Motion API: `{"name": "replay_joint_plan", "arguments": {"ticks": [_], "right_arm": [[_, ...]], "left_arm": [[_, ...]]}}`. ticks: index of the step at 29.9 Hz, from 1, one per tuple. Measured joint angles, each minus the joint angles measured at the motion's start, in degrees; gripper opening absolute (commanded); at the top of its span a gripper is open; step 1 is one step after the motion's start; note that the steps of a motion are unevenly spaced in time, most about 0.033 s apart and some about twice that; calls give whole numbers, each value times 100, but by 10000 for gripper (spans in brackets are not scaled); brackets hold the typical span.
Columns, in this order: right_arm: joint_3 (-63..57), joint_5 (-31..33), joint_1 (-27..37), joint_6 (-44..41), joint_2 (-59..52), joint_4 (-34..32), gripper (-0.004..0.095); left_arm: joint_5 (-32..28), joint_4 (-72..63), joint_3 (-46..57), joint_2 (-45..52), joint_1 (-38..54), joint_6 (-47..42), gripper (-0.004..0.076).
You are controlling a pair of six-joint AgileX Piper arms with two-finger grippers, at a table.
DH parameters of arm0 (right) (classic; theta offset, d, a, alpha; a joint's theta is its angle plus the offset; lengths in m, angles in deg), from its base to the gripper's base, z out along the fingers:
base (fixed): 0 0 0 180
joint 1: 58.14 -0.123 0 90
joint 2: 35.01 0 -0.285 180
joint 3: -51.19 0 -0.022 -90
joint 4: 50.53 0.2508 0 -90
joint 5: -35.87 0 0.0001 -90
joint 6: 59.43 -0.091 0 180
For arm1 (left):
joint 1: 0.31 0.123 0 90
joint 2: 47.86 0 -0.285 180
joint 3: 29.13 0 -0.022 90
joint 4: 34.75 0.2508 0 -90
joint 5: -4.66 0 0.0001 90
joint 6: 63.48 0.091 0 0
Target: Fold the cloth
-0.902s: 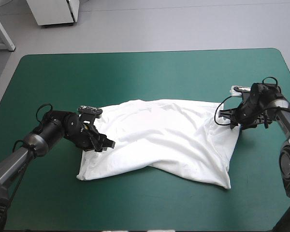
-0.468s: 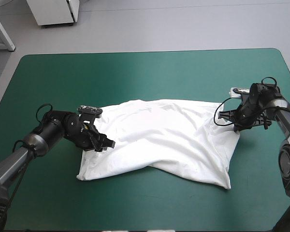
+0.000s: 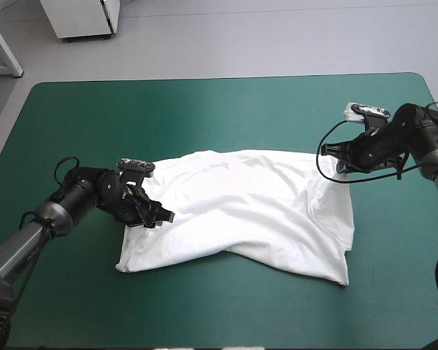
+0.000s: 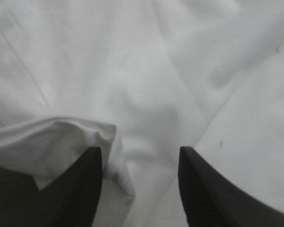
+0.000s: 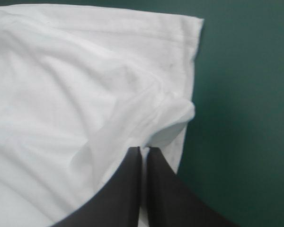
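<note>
The white T-shirt (image 3: 241, 208) lies spread and wrinkled across the middle of the teal-green table. My left gripper (image 3: 160, 216) rests low on the shirt's left end. In the left wrist view this gripper (image 4: 139, 151) is open, white cloth fills the gap, and a rumpled fold (image 4: 85, 132) lies against one finger. My right gripper (image 3: 341, 162) is at the shirt's far right corner. In the right wrist view it (image 5: 143, 149) is all but shut, with a raised peak of cloth (image 5: 173, 116) pinched at its tips. The shirt's hem (image 5: 194, 38) runs ahead of it.
Bare teal-green cover (image 3: 204, 109) surrounds the shirt on all sides, widest toward the left edge. A white cabinet (image 3: 84, 16) stands on the floor beyond the table's far left corner.
My right arm has risen and swung toward the far edge, and the shirt's right edge has lifted. The left gripper has stayed where it was.
</note>
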Motion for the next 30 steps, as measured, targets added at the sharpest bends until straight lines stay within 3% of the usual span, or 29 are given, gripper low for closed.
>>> {"name": "replay_joint_plan", "arguments": {"ticks": [11,22,24,30], "right_arm": [[0,-81,-1221,84,409,281,-17],[0,-219,-1577,52,1240,435,-6],[0,-238,-1577,52,1260,487,37],[22,-85,-1577,90,1260,774,353]], "left_arm": [[0,-104,0,0,0,0,370],[-9,-194,0,0,0,0,370],[-9,-196,0,0,0,0,370],[-9,-196,0,0,0,0,371]]}}
